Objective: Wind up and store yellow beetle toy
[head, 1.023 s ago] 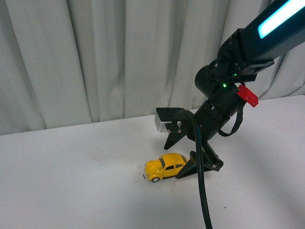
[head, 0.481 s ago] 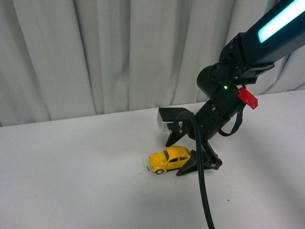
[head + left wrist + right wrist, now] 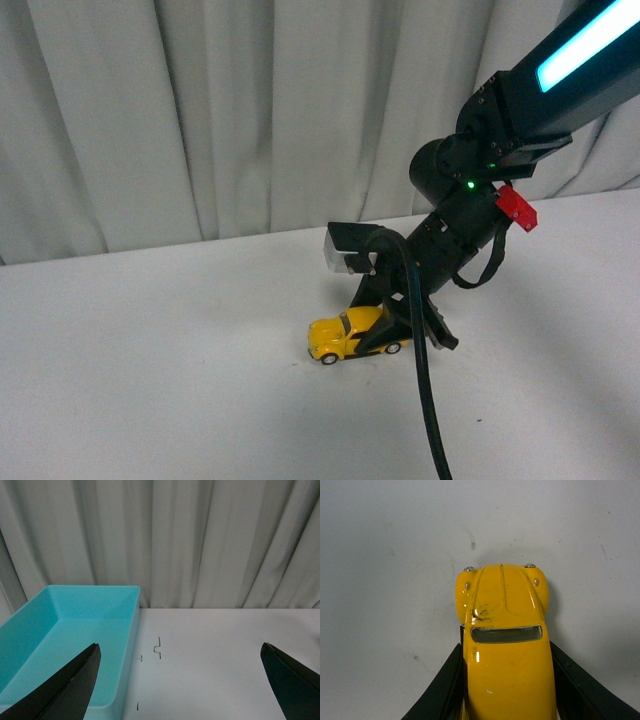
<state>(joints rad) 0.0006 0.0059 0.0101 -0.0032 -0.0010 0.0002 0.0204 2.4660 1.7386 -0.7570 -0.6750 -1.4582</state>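
Note:
The yellow beetle toy (image 3: 345,337) stands on its wheels on the white table (image 3: 150,380), nose pointing left. My right gripper (image 3: 385,335) is shut on its rear half, one black finger on each side. In the right wrist view the car's roof and hood (image 3: 505,645) fill the centre between the two fingers (image 3: 445,685). My left gripper (image 3: 180,680) is open and empty above the table, next to a turquoise bin (image 3: 65,635).
The turquoise bin is empty and sits against the grey curtain (image 3: 200,540). Small black marks (image 3: 158,647) are on the table beside it. The right arm's black cable (image 3: 425,400) hangs down in front of the car.
My right gripper has closed on the car's rear. Car and gripper have shifted slightly, and the front finger now overlaps the car's side.

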